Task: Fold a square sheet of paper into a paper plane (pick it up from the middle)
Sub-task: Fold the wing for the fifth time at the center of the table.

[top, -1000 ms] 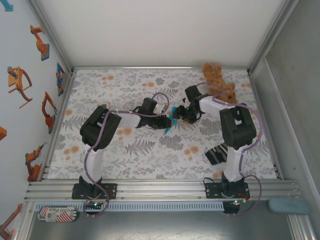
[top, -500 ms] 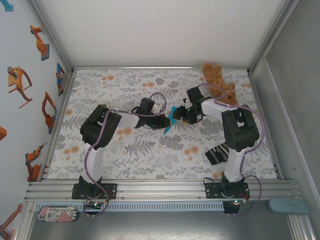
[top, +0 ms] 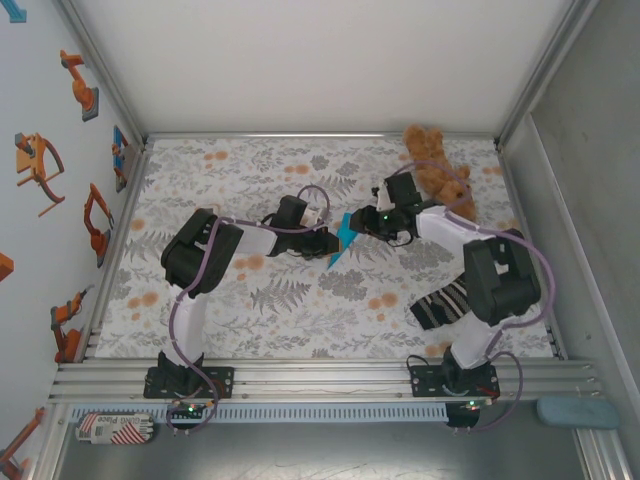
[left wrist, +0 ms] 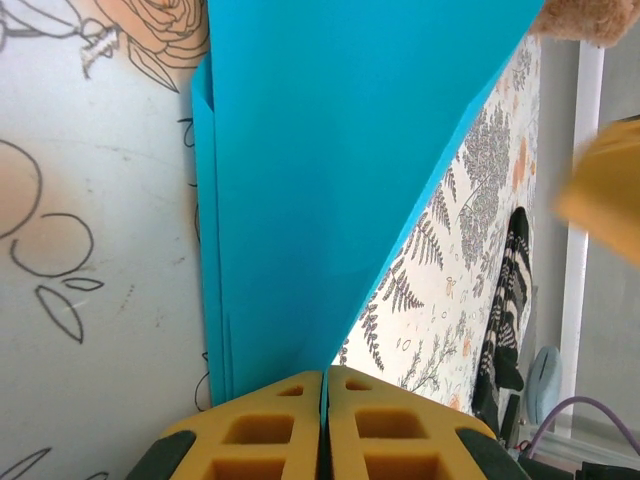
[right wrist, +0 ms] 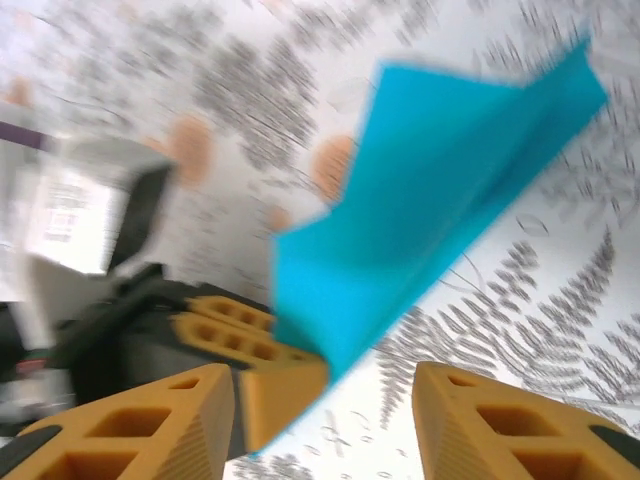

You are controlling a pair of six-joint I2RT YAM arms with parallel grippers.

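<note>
Because the left gripper (left wrist: 325, 385) pinches the folded square sheet of paper (left wrist: 320, 180) at 1 edge (layers stacked) over the middle of the table (top: 300, 300), it stands edge-up, with the right gripper (right wrist: 325, 400), jaws apart, raised clear of it.

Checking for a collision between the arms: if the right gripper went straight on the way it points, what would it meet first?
Likely the folded blue paper, lying beyond the open fingers of the right gripper; the left gripper pinching it sits just behind. Depth is unclear.
</note>
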